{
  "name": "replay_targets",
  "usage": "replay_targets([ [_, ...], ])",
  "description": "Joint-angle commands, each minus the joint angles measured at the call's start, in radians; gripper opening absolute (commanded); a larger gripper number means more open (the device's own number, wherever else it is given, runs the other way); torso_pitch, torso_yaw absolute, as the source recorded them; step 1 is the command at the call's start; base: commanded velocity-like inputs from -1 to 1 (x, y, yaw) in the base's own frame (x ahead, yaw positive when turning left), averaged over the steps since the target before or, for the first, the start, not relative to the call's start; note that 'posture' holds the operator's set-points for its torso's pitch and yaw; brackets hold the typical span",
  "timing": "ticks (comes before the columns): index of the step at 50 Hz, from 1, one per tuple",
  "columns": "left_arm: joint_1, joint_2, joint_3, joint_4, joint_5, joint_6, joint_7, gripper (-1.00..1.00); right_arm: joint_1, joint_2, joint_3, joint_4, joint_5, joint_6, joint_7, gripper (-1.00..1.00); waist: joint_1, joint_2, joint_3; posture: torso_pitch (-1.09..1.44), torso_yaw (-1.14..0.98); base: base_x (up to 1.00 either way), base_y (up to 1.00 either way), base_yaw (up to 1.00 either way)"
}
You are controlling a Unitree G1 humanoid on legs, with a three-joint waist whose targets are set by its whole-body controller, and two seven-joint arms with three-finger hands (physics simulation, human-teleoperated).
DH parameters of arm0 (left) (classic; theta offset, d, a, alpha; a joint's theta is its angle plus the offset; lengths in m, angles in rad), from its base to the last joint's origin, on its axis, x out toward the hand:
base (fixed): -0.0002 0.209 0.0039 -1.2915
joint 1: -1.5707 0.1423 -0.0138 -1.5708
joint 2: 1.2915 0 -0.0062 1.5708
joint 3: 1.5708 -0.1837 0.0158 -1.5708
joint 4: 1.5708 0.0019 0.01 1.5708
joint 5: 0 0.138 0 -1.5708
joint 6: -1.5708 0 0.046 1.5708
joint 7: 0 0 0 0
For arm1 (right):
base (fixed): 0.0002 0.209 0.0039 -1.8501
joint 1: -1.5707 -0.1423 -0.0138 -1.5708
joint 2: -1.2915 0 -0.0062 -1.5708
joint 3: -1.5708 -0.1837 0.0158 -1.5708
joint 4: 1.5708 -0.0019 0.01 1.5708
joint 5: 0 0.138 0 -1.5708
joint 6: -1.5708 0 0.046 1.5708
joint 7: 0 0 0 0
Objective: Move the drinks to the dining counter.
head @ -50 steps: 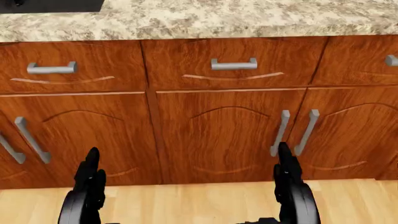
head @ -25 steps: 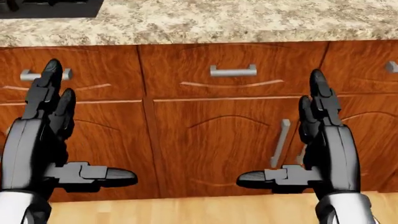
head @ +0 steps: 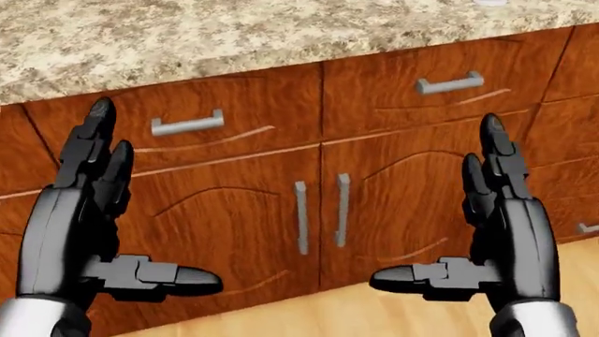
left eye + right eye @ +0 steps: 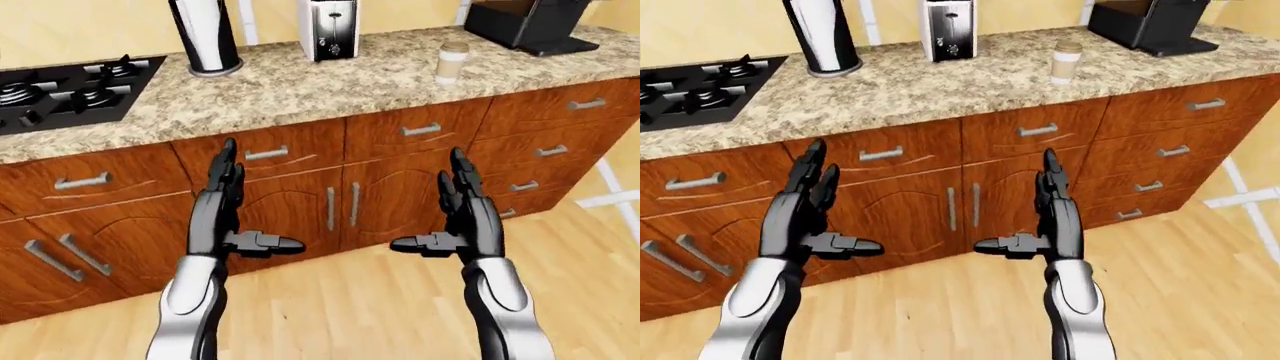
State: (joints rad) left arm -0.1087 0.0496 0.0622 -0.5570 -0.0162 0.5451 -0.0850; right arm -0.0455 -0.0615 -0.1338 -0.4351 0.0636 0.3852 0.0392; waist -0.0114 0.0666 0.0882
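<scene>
Both hands raised in front of the cabinets, empty: left hand (image 4: 225, 214) and right hand (image 4: 465, 217) have fingers straight up and thumbs pointing inward at each other, fully spread, gripping nothing. The only drink in view is a cup (image 4: 451, 61) with a lid, upright on the granite countertop (image 4: 300, 86), toward the right of the left-eye view, near the black coffee machine (image 4: 530, 22) and right of the toaster (image 4: 328, 28). Both hands are well apart from it, lower, at drawer level. A paper towel roll (image 4: 205, 34) stands left of the toaster, stove (image 4: 70, 90) at far left. The cup looks like a light paper takeaway type, probably thin-walled and squashable, possibly with liquid inside; best taken round the mid-body with a gentle side grip, kept upright, not by the lid. The dining counter is not in view.
</scene>
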Motion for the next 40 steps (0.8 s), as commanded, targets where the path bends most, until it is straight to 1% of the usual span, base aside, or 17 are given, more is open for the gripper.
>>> replay_targets([
  [1, -0.009, 0.011, 0.030, -0.028, 0.004, -0.006, 0.008, 1.00, -0.021, 0.008, 0.036, -0.006, -0.007, -0.036, 0.016, 1.00, 0.015, 0.022, 0.009, 0.00, 0.00, 0.00, -1.00, 0.00],
  [3, -0.009, 0.014, 0.036, -0.042, 0.002, 0.003, 0.007, 1.00, -0.022, 0.010, 0.043, -0.001, -0.015, -0.037, 0.017, 1.00, 0.057, 0.076, -0.022, 0.00, 0.00, 0.00, -0.54, 0.00],
  [4, -0.011, 0.015, 0.040, -0.055, -0.001, 0.015, 0.007, 1.00, -0.023, 0.010, 0.048, -0.004, -0.021, -0.033, 0.018, 1.00, 0.041, -0.005, -0.031, 0.00, 0.00, 0.00, -0.18, 0.00],
  [5, -0.012, 0.016, 0.042, -0.060, -0.003, 0.021, 0.007, 1.00, -0.023, 0.011, 0.048, -0.006, -0.022, -0.033, 0.019, 1.00, 0.039, -0.023, -0.050, 0.00, 0.00, 0.12, -0.18, 0.00],
  [6, -0.015, 0.019, 0.045, -0.072, -0.004, 0.031, 0.006, 1.00, -0.027, 0.011, 0.042, -0.010, -0.017, -0.029, 0.021, 1.00, 0.049, -0.044, -0.049, 0.00, 0.00, 0.17, -0.18, 0.00],
  [8, -0.020, 0.022, 0.048, -0.084, -0.005, 0.045, 0.006, 1.00, -0.028, 0.010, 0.038, -0.020, -0.012, -0.018, 0.023, 1.00, 0.044, -0.125, -0.059, 0.00, 0.00, 0.19, -0.23, 0.00],
  [9, -0.023, 0.023, 0.047, -0.095, -0.004, 0.057, 0.006, 1.00, -0.029, 0.010, 0.041, -0.021, -0.013, -0.017, 0.024, 1.00, 0.033, -0.126, -0.044, 0.00, 0.00, 0.22, -0.35, 0.00],
  [10, -0.025, 0.023, 0.046, -0.106, -0.003, 0.069, 0.008, 1.00, -0.030, 0.010, 0.042, -0.021, -0.015, -0.017, 0.024, 1.00, 0.039, -0.096, -0.034, 0.00, 0.00, 0.25, -0.36, 0.00],
  [12, -0.029, 0.022, 0.043, -0.103, -0.001, 0.068, 0.007, 1.00, -0.027, 0.011, 0.049, -0.006, -0.019, -0.028, 0.031, 1.00, 0.036, -0.109, -0.045, 0.00, 0.00, 0.30, -0.36, 0.00],
  [16, -0.057, 0.031, 0.054, -0.124, -0.004, 0.107, 0.007, 1.00, -0.032, 0.010, 0.052, -0.028, -0.024, -0.009, 0.036, 1.00, 0.038, -0.088, -0.050, 0.00, 0.00, 0.33, -0.32, 0.00],
  [21, -0.060, 0.038, 0.071, -0.151, -0.014, 0.129, 0.005, 1.00, -0.038, 0.012, 0.055, -0.043, -0.028, 0.008, 0.036, 1.00, 0.037, -0.096, -0.052, 0.00, 0.00, 0.36, -0.12, 0.00],
  [29, -0.104, 0.058, 0.086, -0.205, -0.036, 0.202, 0.017, 1.00, -0.070, 0.004, 0.042, -0.115, -0.015, 0.088, 0.036, 1.00, 0.012, -0.072, -0.063, 0.00, 0.00, 0.38, -0.12, 0.00],
  [31, -0.106, 0.059, 0.084, -0.207, -0.036, 0.205, 0.016, 1.00, -0.071, 0.003, 0.040, -0.119, -0.011, 0.093, 0.037, 1.00, -0.002, -0.040, -0.054, 0.00, 0.00, 0.49, -0.39, 0.00],
  [32, -0.107, 0.059, 0.083, -0.206, -0.036, 0.205, 0.017, 1.00, -0.070, 0.002, 0.040, -0.120, -0.011, 0.093, 0.037, 1.00, -0.006, -0.010, -0.059, 0.00, 0.00, 0.52, -0.53, 0.00],
  [34, -0.106, 0.057, 0.086, -0.225, -0.042, 0.220, 0.017, 1.00, -0.058, 0.007, 0.044, -0.121, -0.010, 0.082, 0.037, 1.00, 0.003, -0.016, -0.020, 0.00, 0.00, 0.52, -0.61, 0.00],
  [38, -0.119, 0.063, 0.098, -0.254, -0.052, 0.254, 0.018, 1.00, -0.069, 0.006, 0.045, -0.134, -0.005, 0.099, 0.034, 1.00, 0.000, 0.017, -0.074, 0.00, 0.00, 0.13, -0.83, 0.00],
  [40, -0.121, 0.067, 0.102, -0.250, -0.055, 0.252, 0.019, 1.00, -0.072, 0.005, 0.043, -0.148, -0.002, 0.111, 0.032, 1.00, -0.001, 0.012, -0.063, 0.00, 0.00, 0.00, -0.90, 0.00],
])
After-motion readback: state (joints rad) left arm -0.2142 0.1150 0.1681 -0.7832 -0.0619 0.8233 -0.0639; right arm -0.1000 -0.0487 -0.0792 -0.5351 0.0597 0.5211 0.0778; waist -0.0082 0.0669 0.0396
